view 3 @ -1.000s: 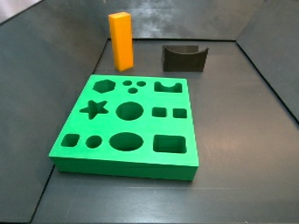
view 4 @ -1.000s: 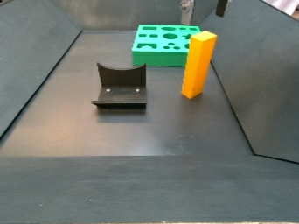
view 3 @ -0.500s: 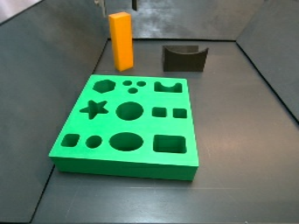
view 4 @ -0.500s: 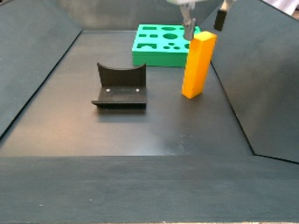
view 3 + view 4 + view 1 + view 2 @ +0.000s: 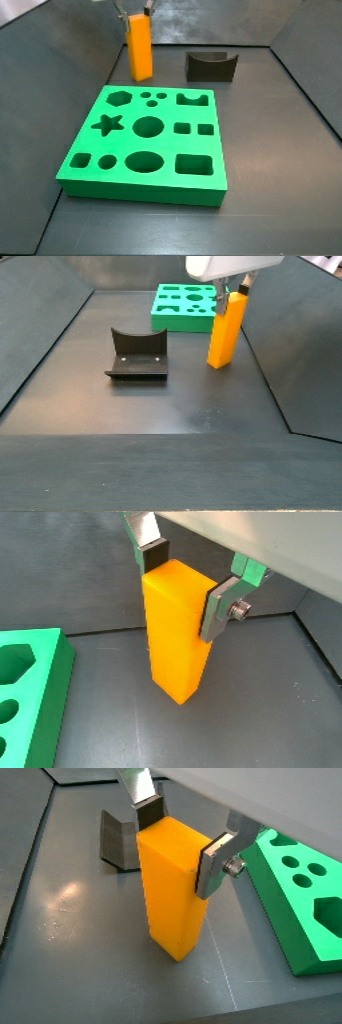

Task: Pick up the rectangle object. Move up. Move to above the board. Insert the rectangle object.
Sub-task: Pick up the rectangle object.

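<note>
Rectangle object (image 5: 178,632) stands upright on the floor beyond the board (image 5: 147,140). Gripper (image 5: 178,830) descends vertically over its top, fingers closing (one pad each side, contact unclear).

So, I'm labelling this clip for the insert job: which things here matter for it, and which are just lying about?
Part of the job:
- rectangle object, upright on the floor
- board
- gripper, fingers either side of the rectangle object's top; contact unclear

Lying about:
- fixture, standing apart from both

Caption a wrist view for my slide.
Closing gripper straddles the top of the upright rectangle object, the board beside it.
</note>
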